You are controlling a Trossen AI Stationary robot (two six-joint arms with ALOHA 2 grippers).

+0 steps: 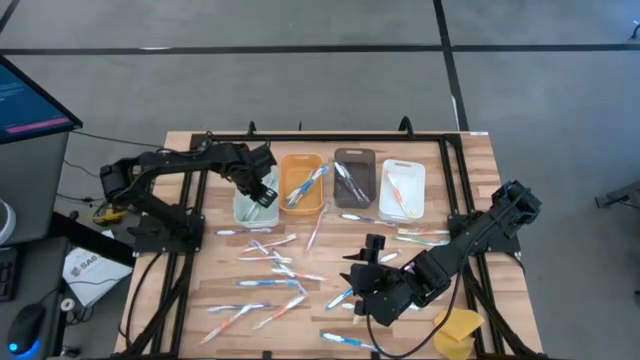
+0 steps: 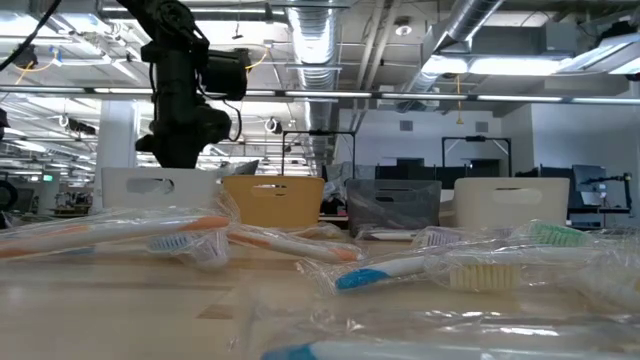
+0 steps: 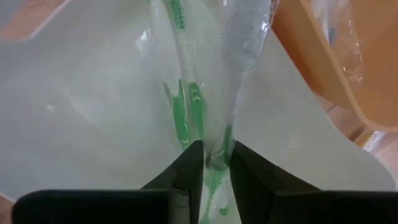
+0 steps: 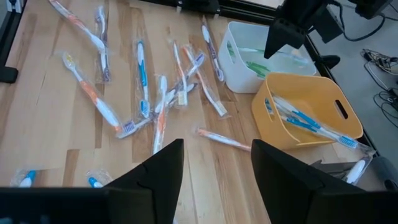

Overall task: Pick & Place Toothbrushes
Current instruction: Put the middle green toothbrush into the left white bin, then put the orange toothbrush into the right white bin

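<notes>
Releasing cleanly is the whole job at this point: the left gripper [image 1: 262,190] hangs over the pale, milky-white plastic bin [image 1: 243,210], the leftmost of the four in the row, with a green-handled toothbrush in a clear crinkly wrapper [image 3: 186,106] pinched between its fingertips. The left wrist view shows the jaws nearly together, with only the wrapper and the handle's end between them, and the brush hanging head-down into the bin, where other green brushes already lie. I judge it best to part the jaws only a little and wait until the wrapper slips free, since the film may cling to a fingertip and be dragged back out when the arm lifts. Lifting straight up, clear of the bin's wall and of the orange plastic bin [image 1: 301,184] just beside it, should avoid tipping either one.

The right gripper [image 1: 365,283] hovers well apart from the white bin, above the wooden table [image 1: 470,160], its jaws standing wide with nothing between them. Loose wrapped toothbrushes [image 1: 268,262] lie scattered on the table in front of the white bin.
</notes>
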